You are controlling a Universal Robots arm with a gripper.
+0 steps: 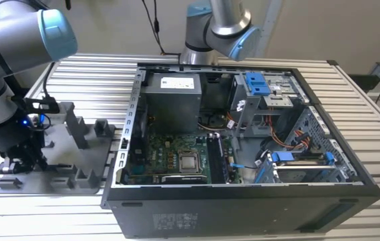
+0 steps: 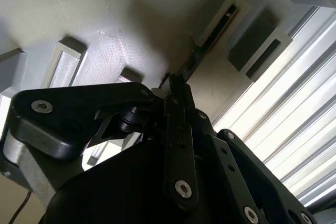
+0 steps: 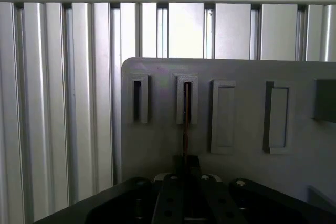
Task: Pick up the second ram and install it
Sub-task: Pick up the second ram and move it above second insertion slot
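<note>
On the tray (image 1: 51, 186) at the exterior view's left, the gripper (image 3: 186, 161) stands low over the second ram (image 3: 187, 124), its jaws drawn nearly together on the stick's thin edge. The ram stands on edge, one end in a slotted post (image 3: 187, 95) that holds this edge up for gripping; the open computer case (image 1: 244, 150) lies just beside the tray

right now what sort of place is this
Probably a robotics lab bench: an open computer case on a slatted aluminium table, and the gripper at the second ram in a grey holder tray.
</note>
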